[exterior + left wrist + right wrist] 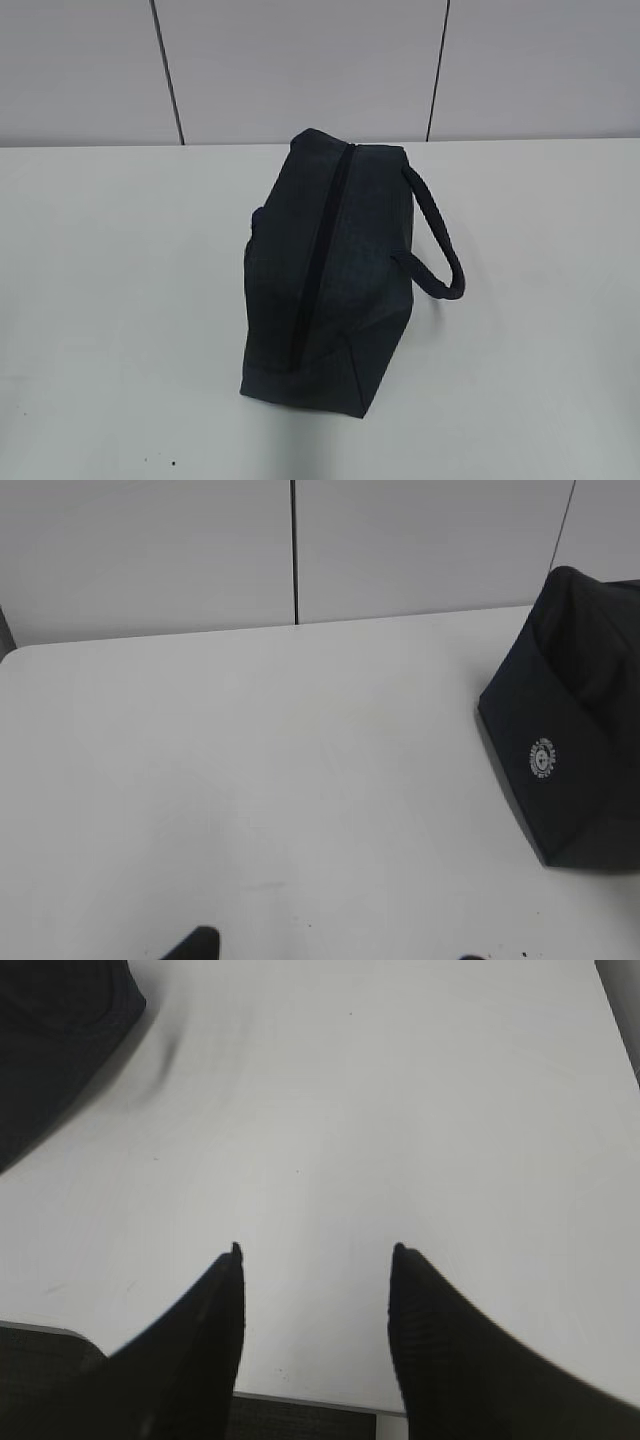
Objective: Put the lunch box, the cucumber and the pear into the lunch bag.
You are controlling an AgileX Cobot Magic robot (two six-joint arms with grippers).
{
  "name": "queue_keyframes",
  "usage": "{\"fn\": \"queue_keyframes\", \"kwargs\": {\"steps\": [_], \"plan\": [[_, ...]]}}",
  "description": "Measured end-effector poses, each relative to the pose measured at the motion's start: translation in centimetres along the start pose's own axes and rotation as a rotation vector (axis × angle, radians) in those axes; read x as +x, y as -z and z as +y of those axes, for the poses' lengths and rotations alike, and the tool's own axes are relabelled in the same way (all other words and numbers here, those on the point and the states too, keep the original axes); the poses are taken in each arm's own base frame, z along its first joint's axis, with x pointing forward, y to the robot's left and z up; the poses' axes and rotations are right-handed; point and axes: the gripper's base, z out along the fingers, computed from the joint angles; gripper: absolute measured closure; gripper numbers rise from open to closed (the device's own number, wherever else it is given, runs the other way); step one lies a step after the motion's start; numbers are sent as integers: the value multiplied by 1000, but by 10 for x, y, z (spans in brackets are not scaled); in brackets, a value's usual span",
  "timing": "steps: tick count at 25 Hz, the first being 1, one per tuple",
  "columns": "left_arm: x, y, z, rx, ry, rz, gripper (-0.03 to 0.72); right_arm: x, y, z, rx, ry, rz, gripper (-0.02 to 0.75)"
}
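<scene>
The lunch bag (330, 270), dark navy fabric, stands in the middle of the white table with its zipper (325, 250) running along the top, closed. Its looped handle (440, 240) sticks out to the right. In the left wrist view the lunch bag (580, 730) shows at the right with a small white round logo (542, 759). My left gripper (335, 952) is open over bare table, only its fingertips (200, 945) showing. My right gripper (315, 1250) is open with nothing between its fingers, the lunch bag (50, 1040) at upper left. The lunch box, cucumber and pear are out of view.
The white table (120, 300) stretches left and right of the bag. A grey panelled wall (300, 60) rises behind its far edge. The table's near edge (300, 1400) lies just under my right gripper. Neither arm shows in the exterior view.
</scene>
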Motion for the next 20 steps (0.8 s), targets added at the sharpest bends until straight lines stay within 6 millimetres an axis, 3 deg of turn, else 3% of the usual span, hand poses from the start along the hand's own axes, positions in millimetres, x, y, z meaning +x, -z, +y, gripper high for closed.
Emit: {"fn": "queue_keyframes", "kwargs": {"steps": [20], "plan": [[0, 0, 0, -22, 9, 0, 341, 0, 0, 0, 0, 0, -5, 367]]}}
